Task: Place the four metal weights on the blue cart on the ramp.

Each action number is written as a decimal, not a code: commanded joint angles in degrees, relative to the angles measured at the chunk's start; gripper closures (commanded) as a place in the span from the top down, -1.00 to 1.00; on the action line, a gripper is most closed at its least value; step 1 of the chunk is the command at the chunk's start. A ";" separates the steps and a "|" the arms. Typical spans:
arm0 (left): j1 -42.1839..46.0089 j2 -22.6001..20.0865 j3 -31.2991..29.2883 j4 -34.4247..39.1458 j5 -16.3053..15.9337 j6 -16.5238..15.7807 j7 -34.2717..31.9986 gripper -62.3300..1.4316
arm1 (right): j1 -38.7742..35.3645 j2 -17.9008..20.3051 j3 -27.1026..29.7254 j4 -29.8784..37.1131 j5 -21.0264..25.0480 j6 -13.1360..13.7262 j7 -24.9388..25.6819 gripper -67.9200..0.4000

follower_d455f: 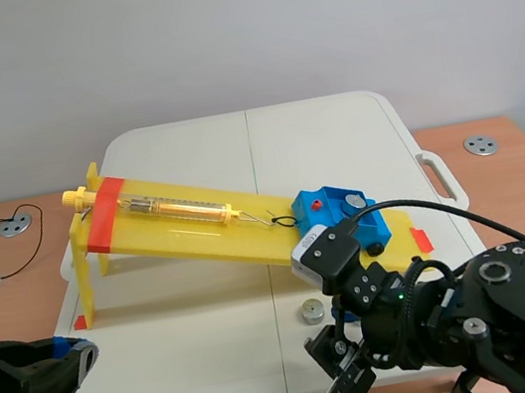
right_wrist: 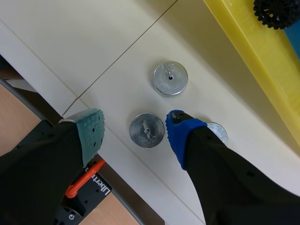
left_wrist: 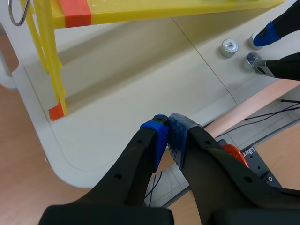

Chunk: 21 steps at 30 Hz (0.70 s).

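**Scene at the ramp's low end.** We see the yellow ramp [follower_d455f: 187, 224] slope down across the white table [follower_d455f: 333, 134] toward the robot's right. The blue cart [follower_d455f: 341, 215] sits at the ramp's lower end, and a pale disc [follower_d455f: 354, 202] rests on its top; we cannot tell for certain whether this is a weight.

The right gripper [right_wrist: 136, 127] is partly open and closing, pointing down over the strip of table between the ramp's lower edge and the table's near edge. The middle weight [right_wrist: 147, 131] lies flat between the gripper's pads, closer to the blue pad [right_wrist: 182, 133] than to the green pad [right_wrist: 91, 133]. A second weight [right_wrist: 170, 78] lies just ahead with bare table all round it. A third weight [right_wrist: 218, 133] is half hidden behind the blue-padded finger, near the ramp's side. The table's near edge runs right by the green pad, so little room is left on that side.

The left gripper [left_wrist: 166, 136] has its pads pressed together and holds nothing. It hangs over the table's rounded near corner, well apart from the weights. We note broad open tabletop between it and the ramp's leg [left_wrist: 51, 70].
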 commanded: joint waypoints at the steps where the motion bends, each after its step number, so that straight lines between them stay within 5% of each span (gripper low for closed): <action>1: -1.29 0.44 -0.85 4.15 -4.39 -1.20 -4.92 -0.86 | 5.07 -0.02 0.39 2.73 0.83 -2.16 7.67 -0.18; 10: -1.29 0.46 -0.85 4.15 -4.39 -1.20 -4.92 -0.86 | 8.15 -0.07 -1.51 -2.19 0.76 -2.32 8.52 -0.26; 21: -1.29 0.46 -0.85 4.15 -4.39 -1.20 -4.92 -0.86 | 8.13 0.00 -1.53 -2.25 0.66 -2.38 6.80 -0.60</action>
